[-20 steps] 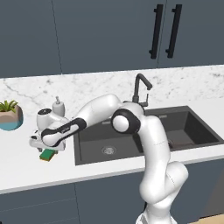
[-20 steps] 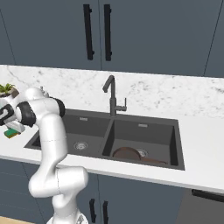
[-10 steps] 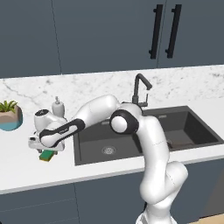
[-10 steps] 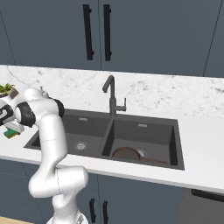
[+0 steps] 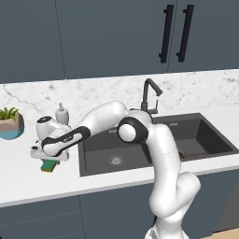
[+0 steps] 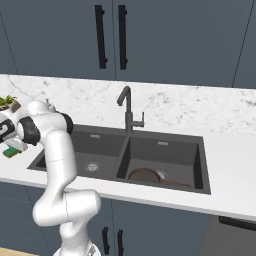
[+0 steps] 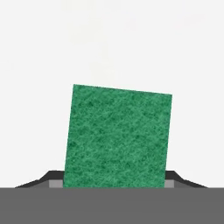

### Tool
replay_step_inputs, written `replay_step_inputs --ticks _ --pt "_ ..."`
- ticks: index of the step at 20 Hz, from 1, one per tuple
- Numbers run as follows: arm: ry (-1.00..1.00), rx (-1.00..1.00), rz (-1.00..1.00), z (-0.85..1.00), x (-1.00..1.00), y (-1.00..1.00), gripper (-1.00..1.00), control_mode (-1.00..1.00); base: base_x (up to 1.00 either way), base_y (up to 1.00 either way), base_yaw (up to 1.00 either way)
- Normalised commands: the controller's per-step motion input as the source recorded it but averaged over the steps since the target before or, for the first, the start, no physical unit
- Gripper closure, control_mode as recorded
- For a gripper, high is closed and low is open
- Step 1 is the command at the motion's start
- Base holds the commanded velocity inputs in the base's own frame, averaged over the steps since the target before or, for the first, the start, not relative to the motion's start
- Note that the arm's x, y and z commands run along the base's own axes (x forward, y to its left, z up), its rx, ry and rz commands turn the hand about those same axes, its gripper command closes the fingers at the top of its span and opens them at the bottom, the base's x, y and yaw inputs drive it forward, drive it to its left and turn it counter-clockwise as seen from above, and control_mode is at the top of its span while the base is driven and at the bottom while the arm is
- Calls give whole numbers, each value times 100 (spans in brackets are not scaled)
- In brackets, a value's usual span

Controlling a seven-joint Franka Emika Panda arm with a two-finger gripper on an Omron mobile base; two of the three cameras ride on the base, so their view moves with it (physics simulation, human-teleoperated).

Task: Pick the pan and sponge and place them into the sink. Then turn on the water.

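Comparing the left base view with its earlier pictures, the tool (image 5: 48,160) sits slightly lower over the sponge (image 5: 48,165), and its jaws, wide apart a second ago, have drawn inward; whether they already clamp the sponge cannot be told from this angle. This suggests the grasp step is under way, with lifting not yet begun. The sponge lies directly beneath the tool on the white surface (image 5: 28,179), to the left of the sink (image 5: 100,149). In the right base view, the tool (image 6: 11,148) is at the far left edge with the sponge (image 6: 10,153) just below it, while the pan (image 6: 144,175) already rests in the right basin, well apart from the tool. In the hand view, the sponge (image 7: 117,136) appears as a slightly skewed green square, flat on the surface, lying between the finger tips (image 7: 51,178) at the bottom edge.
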Motion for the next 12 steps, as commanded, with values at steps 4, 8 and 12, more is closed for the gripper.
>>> replay_step_inputs --ticks 4,8,12 --pt "-27 11 0 40 -60 -50 100 -100 0 0 0" --pt "-35 14 0 91 -82 -79 100 -100 0 0 0" --pt "-28 12 0 96 -76 -100 100 -100 0 0 0"
